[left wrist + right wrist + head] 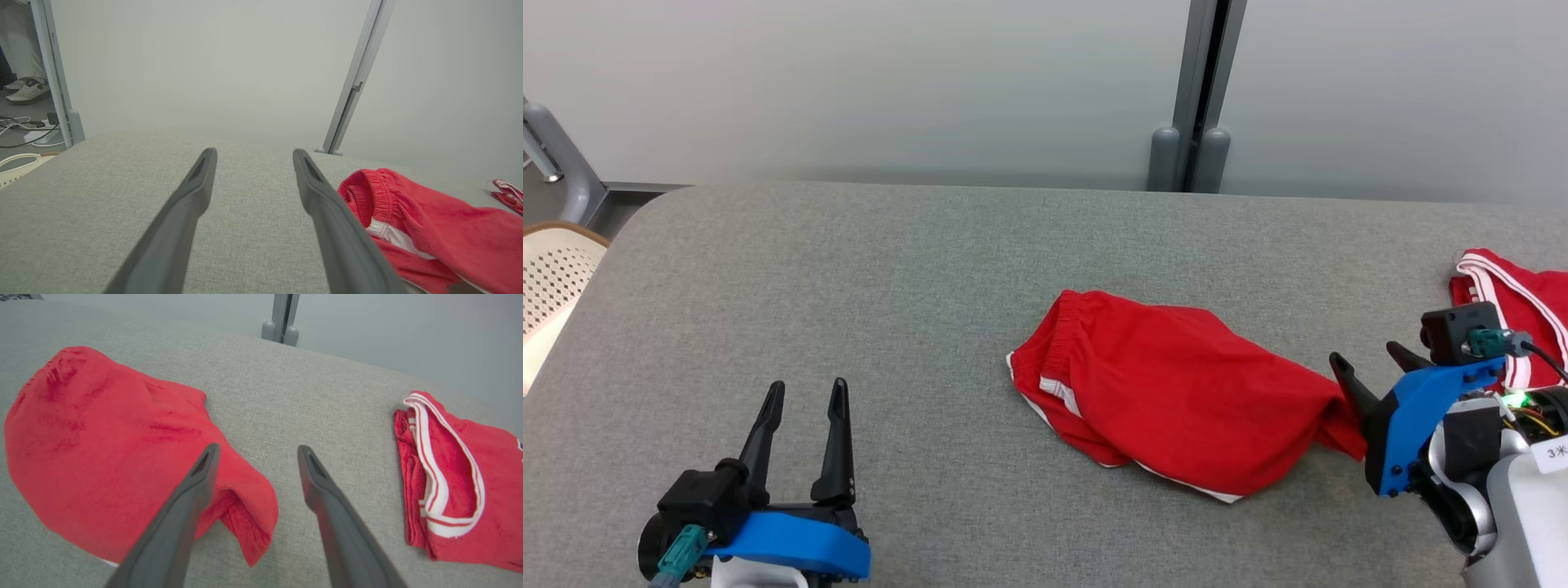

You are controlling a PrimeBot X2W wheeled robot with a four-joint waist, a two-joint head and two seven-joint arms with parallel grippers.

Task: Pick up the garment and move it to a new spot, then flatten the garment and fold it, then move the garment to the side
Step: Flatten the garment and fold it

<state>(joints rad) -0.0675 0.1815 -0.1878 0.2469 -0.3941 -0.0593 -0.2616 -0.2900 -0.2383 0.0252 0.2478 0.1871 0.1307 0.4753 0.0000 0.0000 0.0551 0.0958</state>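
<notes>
Head view: two red garments (1176, 392) (1531, 298), one table (849, 269)

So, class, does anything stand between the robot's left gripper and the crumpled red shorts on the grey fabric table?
Nothing visible does. Only bare grey fabric table lies between the open left gripper and the crumpled red shorts. The other red garment with white trim sits far right, beyond the shorts.
</notes>
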